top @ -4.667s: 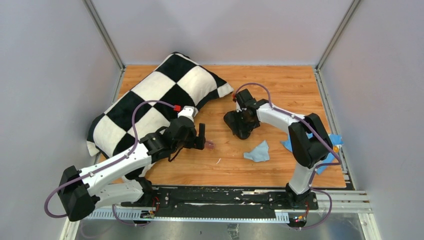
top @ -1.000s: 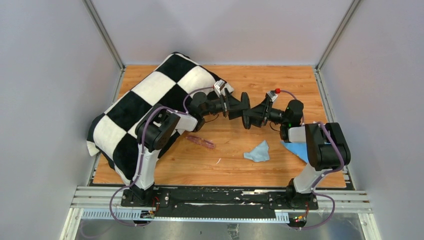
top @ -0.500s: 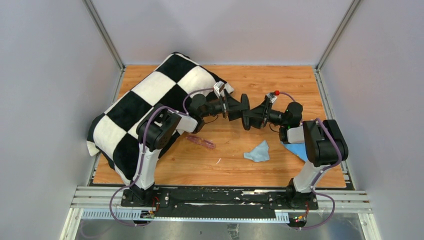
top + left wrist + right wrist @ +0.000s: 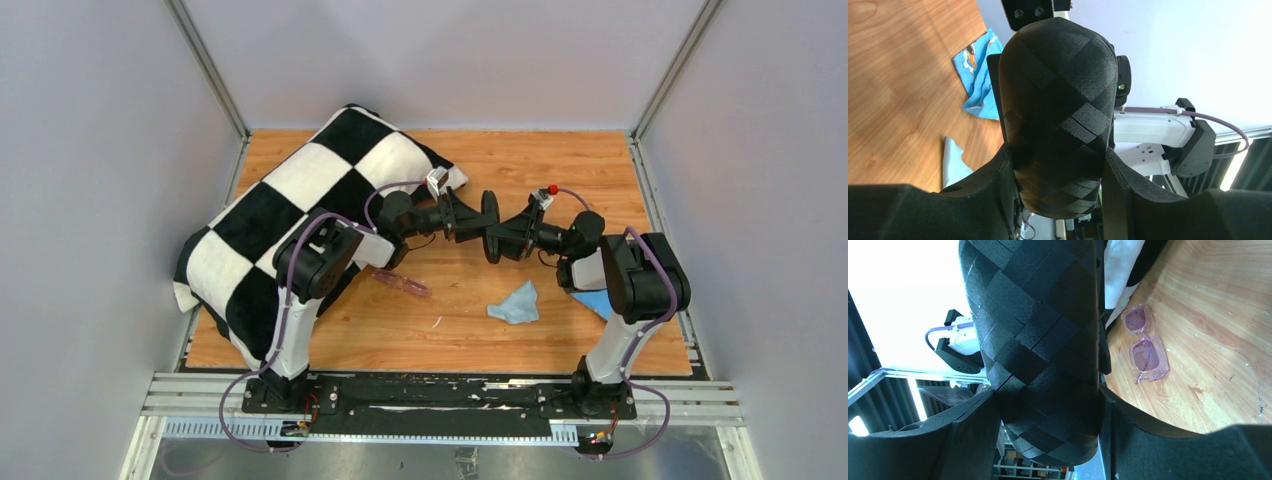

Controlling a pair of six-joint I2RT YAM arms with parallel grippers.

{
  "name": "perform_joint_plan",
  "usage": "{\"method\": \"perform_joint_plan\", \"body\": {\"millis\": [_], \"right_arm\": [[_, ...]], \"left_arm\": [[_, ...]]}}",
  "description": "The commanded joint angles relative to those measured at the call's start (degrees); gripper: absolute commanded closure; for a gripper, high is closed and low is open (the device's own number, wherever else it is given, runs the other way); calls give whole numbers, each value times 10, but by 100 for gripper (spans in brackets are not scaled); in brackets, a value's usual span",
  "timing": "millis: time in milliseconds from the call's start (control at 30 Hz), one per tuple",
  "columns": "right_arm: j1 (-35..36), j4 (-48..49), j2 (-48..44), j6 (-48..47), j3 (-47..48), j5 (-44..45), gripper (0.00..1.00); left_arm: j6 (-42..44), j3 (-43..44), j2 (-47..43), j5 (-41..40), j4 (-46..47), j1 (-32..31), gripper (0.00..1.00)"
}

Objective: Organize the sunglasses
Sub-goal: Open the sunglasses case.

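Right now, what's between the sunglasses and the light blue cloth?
Nothing: the top view shows only bare wood table between the sunglasses and the light blue cloth.

Black-and-white checkered pillow [image 4: 300, 200] at left, dark woven case [image 4: 1058, 110] mid-table, light blue cloth [image 4: 517, 303] nearer.

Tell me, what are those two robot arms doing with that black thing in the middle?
Both arms are gripping one dark oval glasses case between them, over the wooden table. The left gripper pinches one side of it and the right gripper pinches the other. The pinkish-purple see-through sunglasses lie on the table beside the black-and-white checkered pillow, and nothing is touching them. A light blue cloth lies nearby. The sunglasses are not in the case yet.
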Motion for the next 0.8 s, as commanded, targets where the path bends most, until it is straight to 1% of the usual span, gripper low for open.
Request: {"method": "perform_joint_plan", "body": {"millis": [0,67,100,133,167,233,367,400,533,767], "right_arm": [[8,30,2,8,-12,-6,51],[7,27,0,7,-14,-2,50],[7,28,-1,7,-15,0,48],[6,28,-3,7,-18,3,43],[4,29,-4,9,-20,6,36],[-1,29,-9,13,-23,12,30],[-10,36,-5,29,-26,24,28],[-11,41,-1,33,-25,25,28],[-11,74,21,64,-24,32,29],[-22,76,32,73,-27,43,30]], "left_arm": [[-6,3,7,3,23,0,66],[-8,2,6,1,23,1,68],[-8,0,5,0,24,2,70],[-9,-1,4,0,24,3,74],[-8,-4,2,0,24,4,78],[-10,-11,-3,1,24,9,84],[-12,-20,-7,5,28,13,99],[-13,-20,-7,6,31,13,100],[-22,-28,-8,7,45,13,100],[-55,-41,-12,7,98,22,100]]}}
